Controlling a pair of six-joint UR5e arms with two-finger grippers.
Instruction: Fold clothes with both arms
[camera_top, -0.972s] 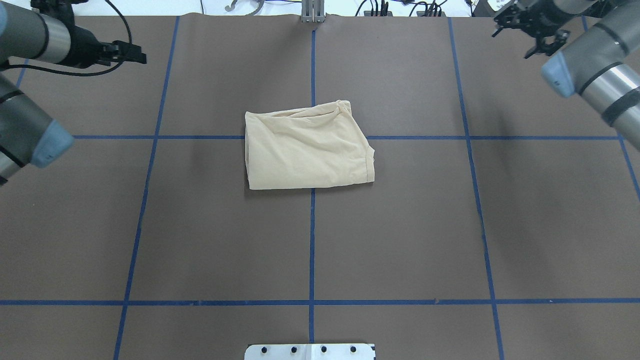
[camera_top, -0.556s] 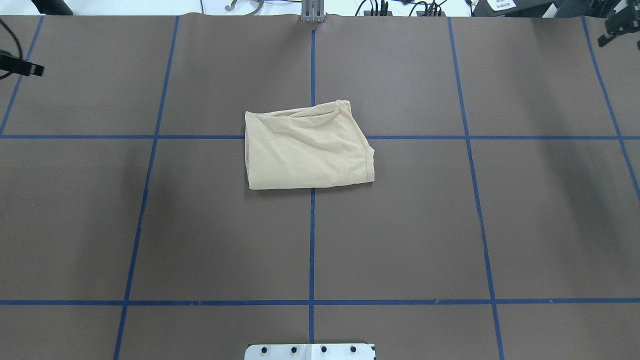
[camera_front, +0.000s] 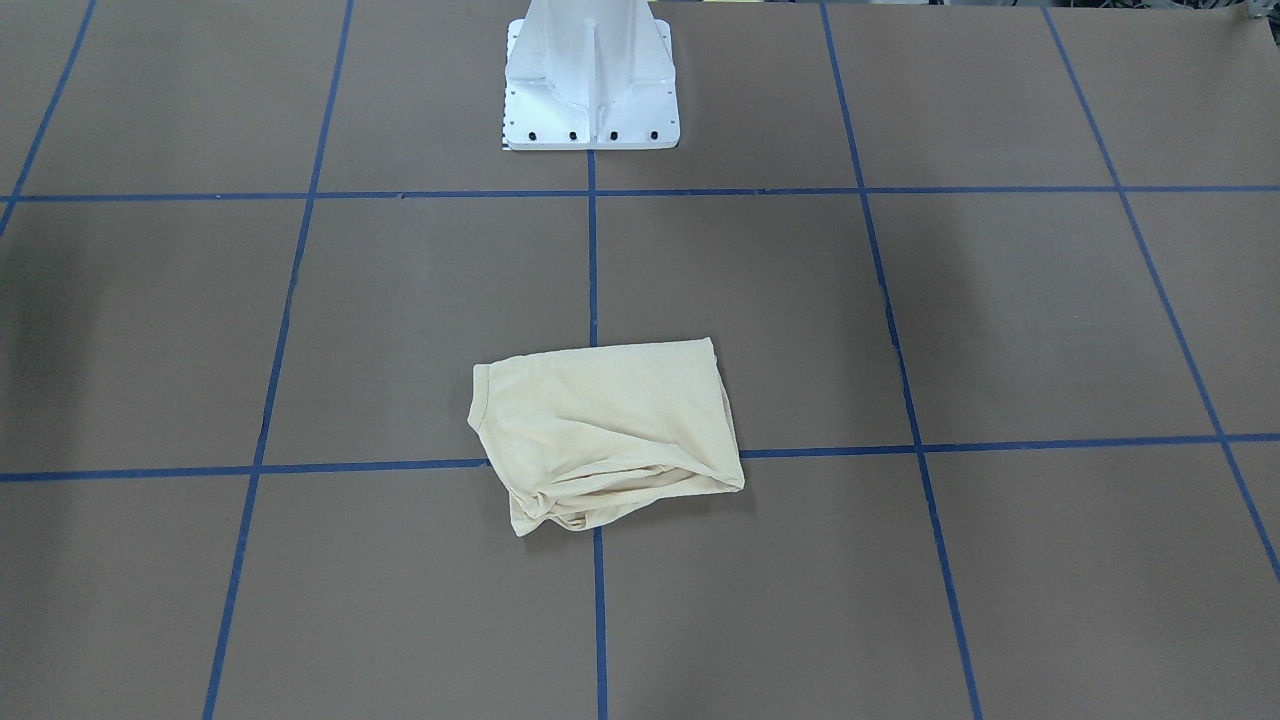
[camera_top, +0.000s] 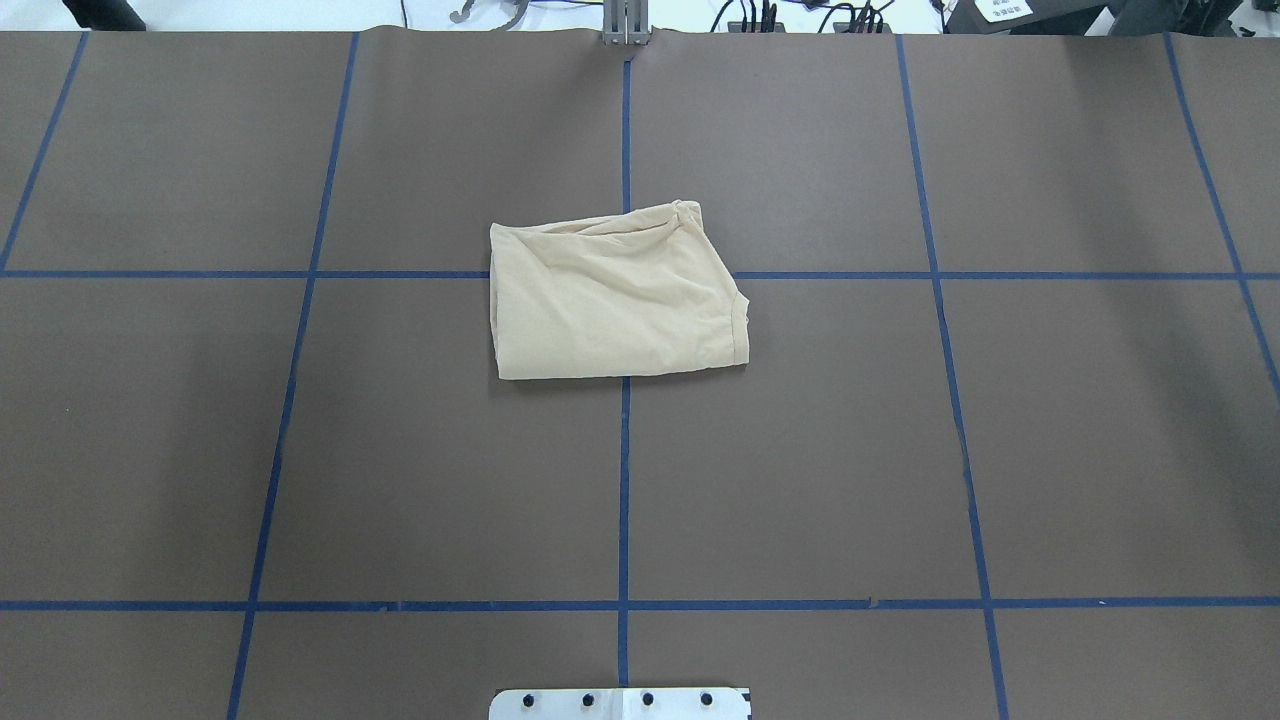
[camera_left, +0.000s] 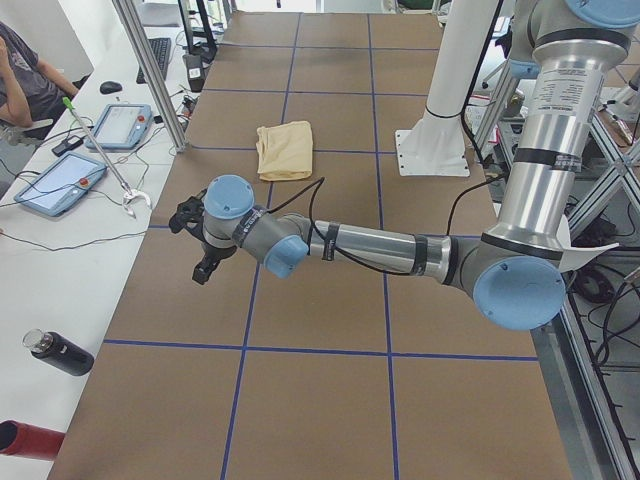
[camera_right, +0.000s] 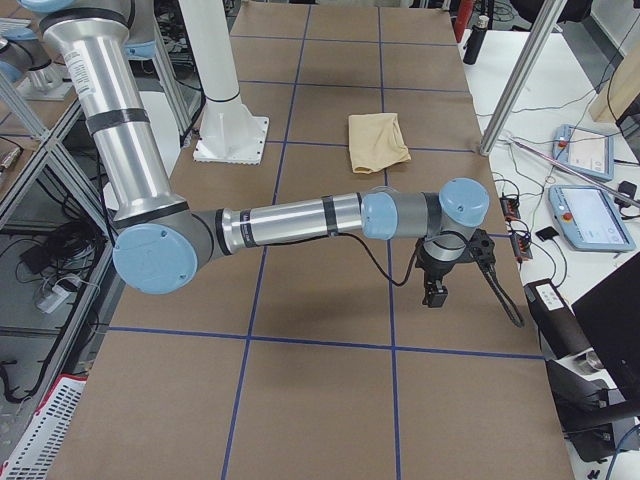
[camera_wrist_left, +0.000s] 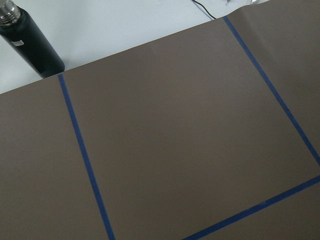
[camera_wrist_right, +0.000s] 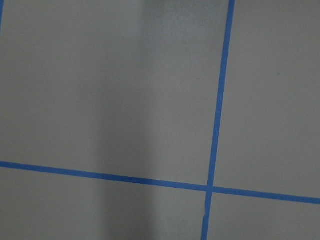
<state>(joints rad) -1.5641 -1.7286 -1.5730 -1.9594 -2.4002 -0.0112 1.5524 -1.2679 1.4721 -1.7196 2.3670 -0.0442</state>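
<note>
The cream-yellow T-shirt (camera_top: 612, 295) lies folded into a small, slightly wrinkled rectangle near the table's middle. It also shows in the front-facing view (camera_front: 605, 430) and both side views (camera_left: 283, 150) (camera_right: 377, 141). Its print and neck label are hidden. Both arms are out of the overhead and front-facing views. The left gripper (camera_left: 200, 245) hangs over the table's left end, far from the shirt. The right gripper (camera_right: 440, 283) hangs over the right end, also far from it. Both grippers are open.
The brown table cover (camera_top: 800, 450) carries a blue tape grid. The white pedestal base (camera_front: 590, 80) stands at the robot's side. A dark bottle (camera_wrist_left: 30, 42) stands just off the table's far edge, towards the left. Tablets (camera_left: 60, 180) and cables lie on the white side benches.
Both arms have swung outward and left the overhead view. The folded shirt has not moved.
</note>
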